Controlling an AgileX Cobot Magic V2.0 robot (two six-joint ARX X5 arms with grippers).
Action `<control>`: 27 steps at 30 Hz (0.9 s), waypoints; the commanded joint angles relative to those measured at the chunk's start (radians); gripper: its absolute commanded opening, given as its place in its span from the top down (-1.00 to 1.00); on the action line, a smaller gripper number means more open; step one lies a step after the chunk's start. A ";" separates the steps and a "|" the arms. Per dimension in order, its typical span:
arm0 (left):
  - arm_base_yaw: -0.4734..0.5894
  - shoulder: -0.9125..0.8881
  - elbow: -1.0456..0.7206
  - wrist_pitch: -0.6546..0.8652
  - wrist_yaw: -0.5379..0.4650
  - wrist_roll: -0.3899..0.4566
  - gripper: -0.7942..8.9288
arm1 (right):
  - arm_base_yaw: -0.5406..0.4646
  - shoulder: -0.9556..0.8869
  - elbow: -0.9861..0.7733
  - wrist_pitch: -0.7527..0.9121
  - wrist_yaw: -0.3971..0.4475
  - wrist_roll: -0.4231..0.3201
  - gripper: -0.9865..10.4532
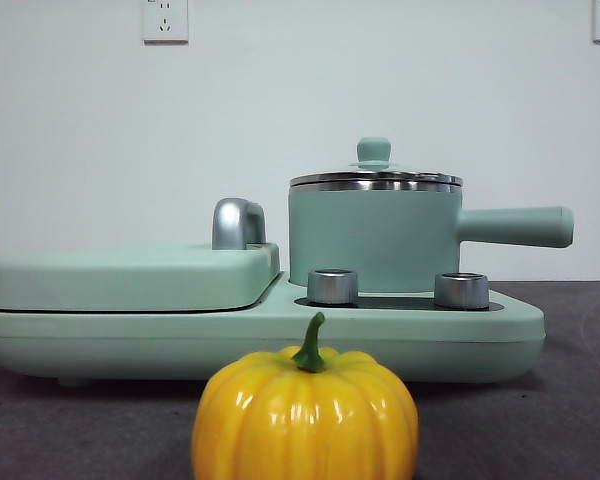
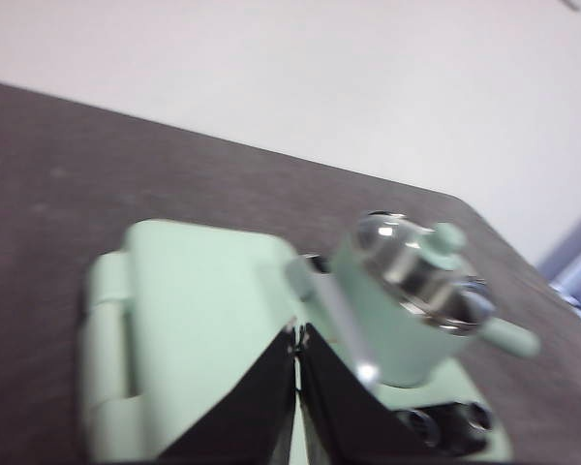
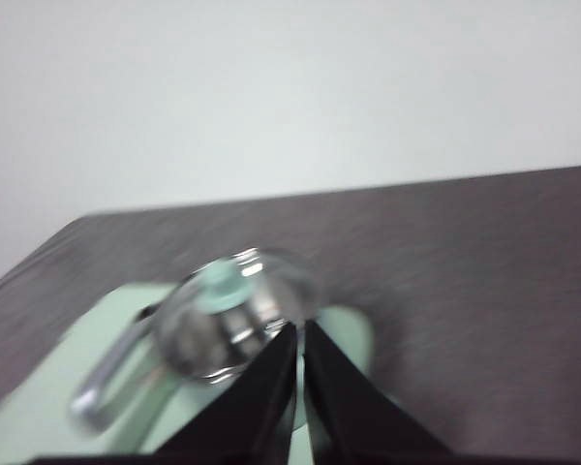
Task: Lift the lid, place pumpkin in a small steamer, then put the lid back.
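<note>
— One pumpkin [image 1: 305, 415] is seen nearest in the front view, set upright on the dark counter [image 1: 540, 420], its green stem curved upward. It is placed just in front of the mint-green cooker base [image 1: 260, 335], apart from it.

— And what is found behind it?

— Two steel knobs [image 1: 332, 286] are mounted on the base's right part. Behind them the small steamer [image 1: 370, 235] is stood on the base, its long handle stretched out to the right. The lid [image 1: 374, 178] is seated on the steamer's steel rim, its small mint knob on top. To the left, the flat griddle cover [image 1: 130, 275] is lowered shut, with a chrome handle [image 1: 237, 222] at its right edge. Farthest off, two wall sockets [image 1: 165, 18] are fixed high on the pale wall.

— How are the hands held?

— Neither is shown in the front view. The left hand [image 2: 297, 339] is held in front of the cooker, pointing toward the griddle cover, its jaws pressed together with nothing between them. The right hand [image 3: 300, 334] is held in front of the cooker, pointing toward the lidded steamer, its jaws likewise nearly closed and gripping nothing. Both wrist views are blurred.
</note>
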 commanded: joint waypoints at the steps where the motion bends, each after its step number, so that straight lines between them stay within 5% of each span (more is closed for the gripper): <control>1: -0.012 0.072 0.088 -0.019 0.061 0.031 0.82 | 0.004 0.074 0.100 -0.087 -0.120 -0.076 0.81; 8: -0.042 0.213 0.234 -0.041 0.268 0.044 0.82 | 0.004 0.172 0.219 -0.182 -0.285 -0.140 0.81; 15: -0.048 0.228 0.246 -0.043 0.278 0.049 0.82 | 0.004 0.175 0.220 -0.192 -0.303 -0.139 0.81; 18: -0.048 0.228 0.246 -0.042 0.278 0.048 0.56 | 0.003 0.175 0.220 -0.202 -0.303 -0.139 0.67; 22: -0.050 0.229 0.246 -0.040 0.278 0.047 -0.06 | 0.003 0.175 0.220 -0.220 -0.295 -0.137 0.23; 27: -0.056 0.251 0.247 0.014 0.278 0.016 -0.24 | 0.004 0.175 0.220 -0.229 -0.293 -0.131 0.00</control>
